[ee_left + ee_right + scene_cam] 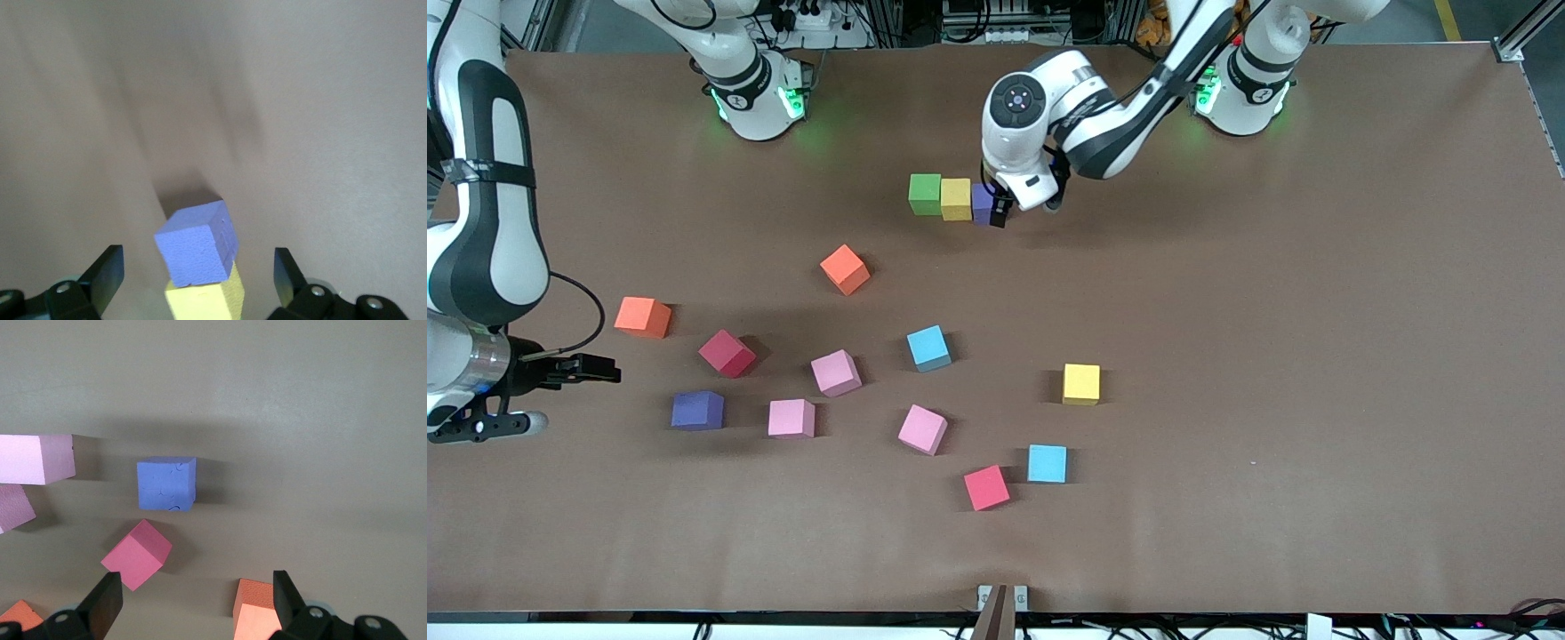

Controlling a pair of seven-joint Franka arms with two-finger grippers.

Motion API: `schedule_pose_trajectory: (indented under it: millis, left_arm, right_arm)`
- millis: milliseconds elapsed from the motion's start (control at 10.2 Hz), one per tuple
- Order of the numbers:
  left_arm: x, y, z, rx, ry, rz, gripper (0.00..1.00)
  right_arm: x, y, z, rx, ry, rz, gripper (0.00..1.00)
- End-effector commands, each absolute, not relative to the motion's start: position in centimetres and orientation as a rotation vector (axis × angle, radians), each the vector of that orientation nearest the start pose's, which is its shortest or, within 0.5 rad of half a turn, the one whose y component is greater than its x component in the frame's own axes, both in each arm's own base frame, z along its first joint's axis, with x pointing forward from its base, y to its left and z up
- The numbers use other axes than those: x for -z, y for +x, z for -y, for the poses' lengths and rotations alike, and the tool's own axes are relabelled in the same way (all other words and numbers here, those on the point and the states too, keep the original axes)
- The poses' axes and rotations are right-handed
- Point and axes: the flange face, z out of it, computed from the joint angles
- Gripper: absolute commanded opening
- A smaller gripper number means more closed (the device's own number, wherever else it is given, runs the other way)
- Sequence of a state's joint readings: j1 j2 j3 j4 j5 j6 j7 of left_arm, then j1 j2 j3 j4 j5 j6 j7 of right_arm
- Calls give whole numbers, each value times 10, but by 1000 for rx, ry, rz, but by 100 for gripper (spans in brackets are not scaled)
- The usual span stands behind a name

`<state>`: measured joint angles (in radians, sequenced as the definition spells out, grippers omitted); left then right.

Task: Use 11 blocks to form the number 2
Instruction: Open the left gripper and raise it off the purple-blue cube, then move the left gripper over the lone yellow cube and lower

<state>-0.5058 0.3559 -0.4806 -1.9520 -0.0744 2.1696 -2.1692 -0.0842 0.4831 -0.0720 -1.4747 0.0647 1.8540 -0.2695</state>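
brown table (1316,356), cables along its edges.

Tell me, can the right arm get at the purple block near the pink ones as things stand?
Probably yes. The right gripper hangs open, holding nothing, toward its own end of the table, and the purple block stands apart from the pink block beside it, uncovered.

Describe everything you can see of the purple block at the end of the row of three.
The purple block is a small matte cube with plain, foam-like faces and slightly rounded edges. It sits flat on the brown table, last in a row after the green block and the yellow block, beside the yellow one; the left wrist view shows them about touching. The left claw stands open well above it, fingers clear of its sides, partly hiding it in the front view.
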Motion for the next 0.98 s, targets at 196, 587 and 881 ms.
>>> schedule_pose_trajectory:
  millis: [196,587,881]
  left_arm:
    - [-367,459,429,-365,-2729,1546,100]
    - [-326,545,390,-335,-2998,1080,100]
    - [-294,577,374,-181,-3095,518,100]
  right_arm:
    - [-391,677,97,-135,-3063,164,100]
    - [-391,677,98,-133,-3065,162,100]
    - [-391,677,98,-133,-3063,161,100]
